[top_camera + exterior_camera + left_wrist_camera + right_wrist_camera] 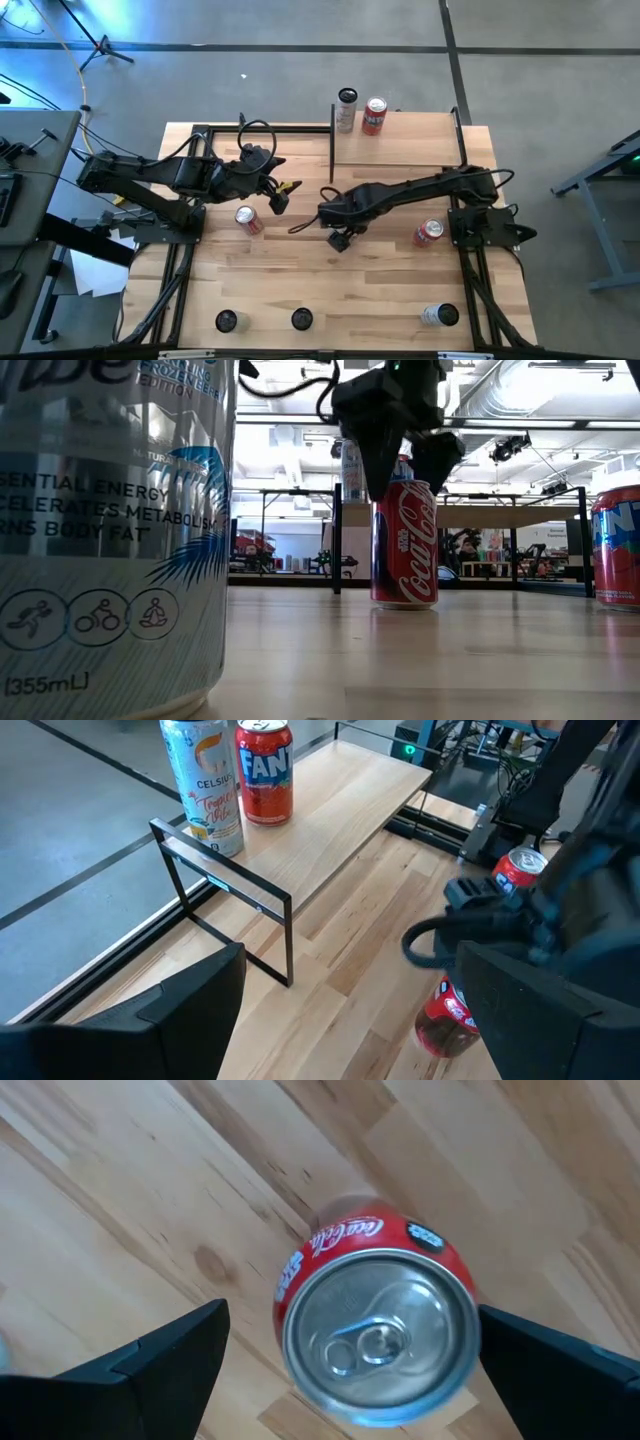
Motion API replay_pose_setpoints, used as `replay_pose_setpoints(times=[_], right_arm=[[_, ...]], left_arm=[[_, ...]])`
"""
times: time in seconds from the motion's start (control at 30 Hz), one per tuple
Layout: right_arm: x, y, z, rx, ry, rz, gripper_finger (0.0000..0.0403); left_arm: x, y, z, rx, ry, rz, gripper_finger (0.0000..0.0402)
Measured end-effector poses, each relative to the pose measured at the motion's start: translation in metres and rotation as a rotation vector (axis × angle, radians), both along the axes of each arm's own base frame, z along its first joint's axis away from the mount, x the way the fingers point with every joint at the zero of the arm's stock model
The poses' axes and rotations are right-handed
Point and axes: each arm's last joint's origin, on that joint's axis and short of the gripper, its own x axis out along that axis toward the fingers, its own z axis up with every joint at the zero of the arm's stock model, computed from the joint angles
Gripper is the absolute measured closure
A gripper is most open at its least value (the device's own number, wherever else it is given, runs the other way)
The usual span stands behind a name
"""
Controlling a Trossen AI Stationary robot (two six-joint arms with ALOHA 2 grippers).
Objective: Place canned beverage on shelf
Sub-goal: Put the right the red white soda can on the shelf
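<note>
A red Coca-Cola can (375, 1320) stands upright on the tabletop, near its middle. My right gripper (405, 475) hangs over it, open and pointing down. One finger stands on either side of the can's top (404, 488), clear of it. In the high view this gripper (338, 237) hides the can. The shelf (345, 805), a pale board with black uprights, sits at the table's far right and bears a tall Celsius can (205, 780) and a red Fanta can (265, 770). My left gripper (280, 196) hovers open and empty left of centre.
A second red can (248, 220) stands below my left gripper and a third (428, 232) under my right arm. Three more cans (301, 318) stand along the near edge, one (110, 530) filling the left of the low view.
</note>
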Motion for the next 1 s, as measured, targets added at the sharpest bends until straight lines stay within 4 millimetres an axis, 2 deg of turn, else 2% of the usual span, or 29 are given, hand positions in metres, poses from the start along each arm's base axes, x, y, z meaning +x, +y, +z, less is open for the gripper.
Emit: replay_pose_setpoints(times=[0.27,0.67,0.87,1.0], right_arm=[[0.003,-0.004,-0.005,0.039,0.006,0.038,0.0017],[0.002,-0.005,-0.005,0.039,0.021,0.080,0.0113],[-0.003,-0.006,-0.003,0.042,0.058,0.097,0.0115],[-0.013,-0.007,0.012,0.050,0.053,0.103,0.0114]], left_arm=[[0.000,0.000,0.000,0.000,-0.001,0.000,0.0064],[0.000,0.000,0.000,0.000,0.000,0.000,0.0064],[0.000,0.000,0.000,0.000,-0.001,0.000,0.0064],[0.000,0.000,0.000,0.000,-0.001,0.000,0.0064]])
